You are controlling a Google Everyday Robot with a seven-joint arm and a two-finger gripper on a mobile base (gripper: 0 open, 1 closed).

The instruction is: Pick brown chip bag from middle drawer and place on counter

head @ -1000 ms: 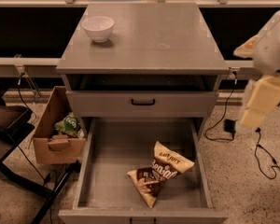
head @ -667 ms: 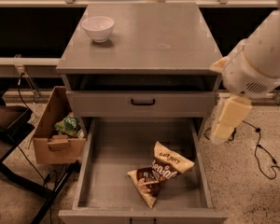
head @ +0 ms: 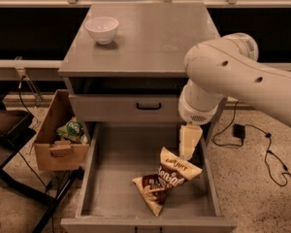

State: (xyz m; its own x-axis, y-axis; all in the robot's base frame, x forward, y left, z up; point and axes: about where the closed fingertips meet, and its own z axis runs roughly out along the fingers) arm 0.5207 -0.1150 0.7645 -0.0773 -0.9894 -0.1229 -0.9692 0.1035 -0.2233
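Since the earlier frames the arm [head: 233, 76] has swung in from the right edge to centre right, and the gripper [head: 186, 154] now points down into the open middle drawer [head: 111, 178], its tip just above the upper end of the brown chip bag [head: 164, 179]; released or clenched cannot be told. The bag lies on the drawer floor, lower centre, below the counter [head: 155, 42]; its white lettering is illegible.

Arm [head: 242, 76] cut off at right edge, hiding front-right corner of worktop [head: 150, 38], gripper [head: 189, 145] over right side of middle drawer [head: 116, 178], its front cropped by bottom edge.
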